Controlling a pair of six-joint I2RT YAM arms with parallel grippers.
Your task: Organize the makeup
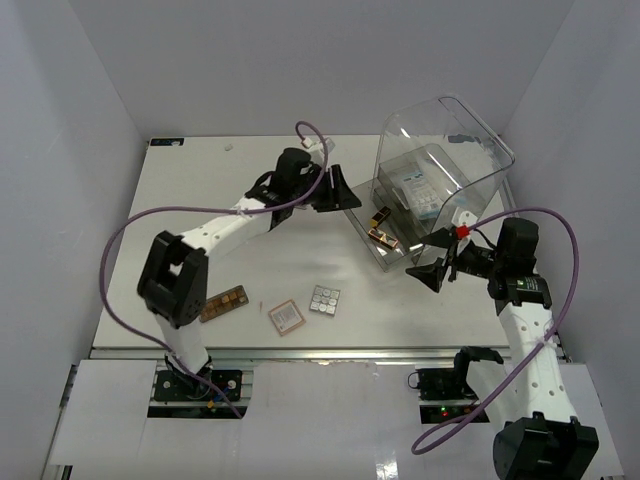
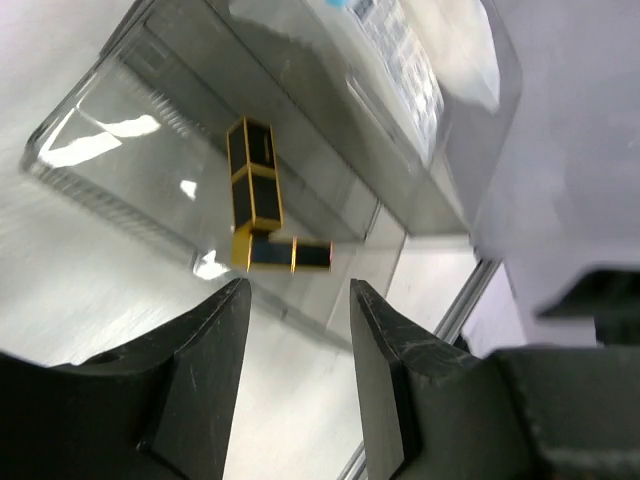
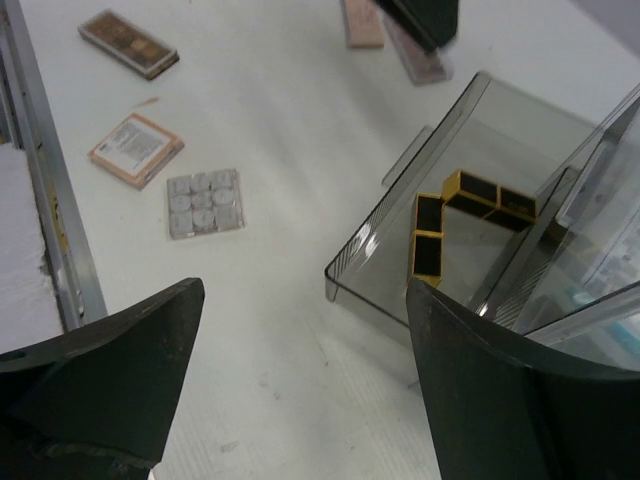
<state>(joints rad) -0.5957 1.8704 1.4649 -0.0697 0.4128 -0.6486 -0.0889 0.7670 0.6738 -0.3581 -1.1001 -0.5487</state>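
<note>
Two dark-gold pieces (image 1: 380,226) (image 2: 254,187) (image 3: 470,196) lie in the smoky tray of the clear box (image 1: 452,140). A white-blue packet (image 1: 420,190) (image 2: 400,55) rests deeper inside it. On the table sit a brown palette (image 1: 222,303) (image 3: 128,43), a pinkish compact (image 1: 286,316) (image 3: 135,150) and a silvery grid palette (image 1: 324,299) (image 3: 204,201). Two pink palettes (image 3: 362,25) lie below my left gripper in the right wrist view. My left gripper (image 1: 340,190) (image 2: 298,300) hovers open and empty just left of the tray. My right gripper (image 1: 428,258) (image 3: 305,300) stands wide open by the tray's near corner.
The box's tray rim (image 3: 350,265) juts toward the table's middle, and its domed lid (image 1: 480,150) rises at the back right. White walls close in on three sides. A metal rail (image 3: 45,200) runs along the table's near edge.
</note>
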